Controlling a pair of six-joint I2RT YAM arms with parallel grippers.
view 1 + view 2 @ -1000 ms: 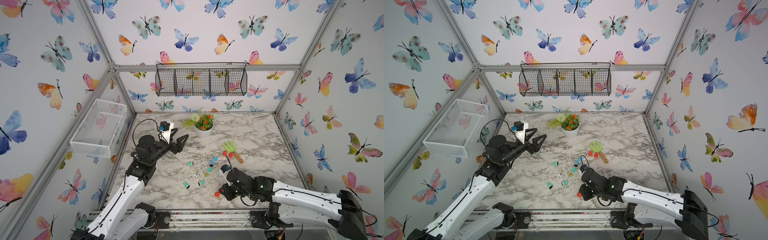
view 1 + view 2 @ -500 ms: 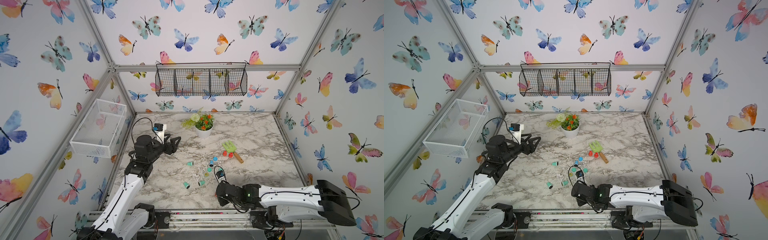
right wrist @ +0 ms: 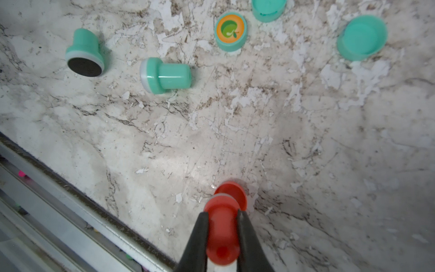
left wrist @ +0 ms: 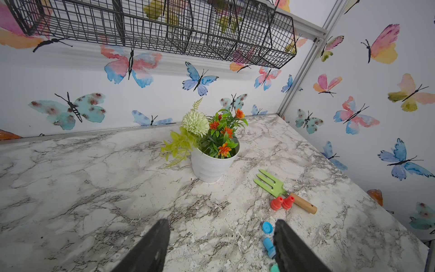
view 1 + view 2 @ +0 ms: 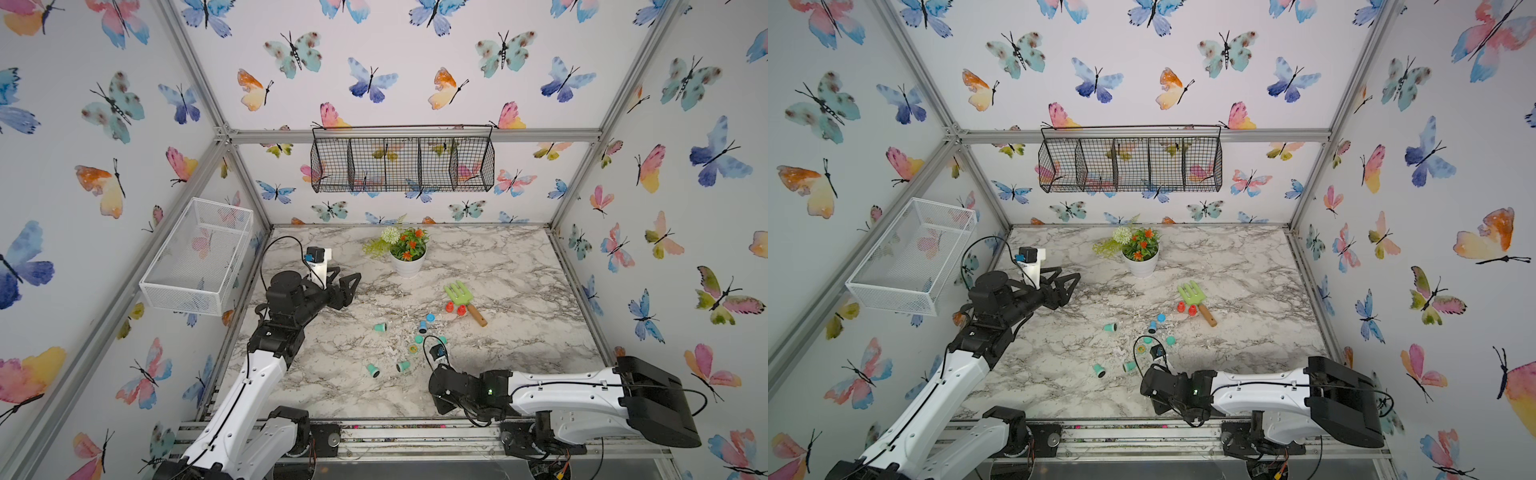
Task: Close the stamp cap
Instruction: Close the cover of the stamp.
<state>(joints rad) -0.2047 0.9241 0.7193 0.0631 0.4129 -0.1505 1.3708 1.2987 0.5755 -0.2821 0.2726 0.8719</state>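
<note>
My right gripper (image 3: 222, 213) is shut on a red stamp (image 3: 222, 235), gripping its handle from both sides. The stamp's wide end points down at a red cap (image 3: 236, 192) that lies on the marble close to the front edge. Stamp and cap overlap in the right wrist view, and whether they touch I cannot tell. In both top views the right wrist (image 5: 451, 388) hides that gripper's fingertips, the stamp and the cap. My left gripper (image 5: 343, 286) (image 4: 221, 226) hovers open and empty at the left of the table.
Three teal stamps (image 3: 86, 53) (image 3: 164, 75) lie on their sides. Teal caps (image 3: 230, 30) (image 3: 362, 36) sit beyond them. A blue stamp (image 4: 268, 245) and blue cap (image 4: 267, 227) lie mid-table. Two red stamps (image 4: 282, 203) rest by a green fork (image 4: 270, 183). A flower pot (image 5: 408, 257) stands at the back. The metal front rail (image 3: 70, 188) runs close by.
The right arm has dropped low along the front edge, drawing its gripper a little toward the front. The left gripper has tipped down from its raised tilt and stays open.
</note>
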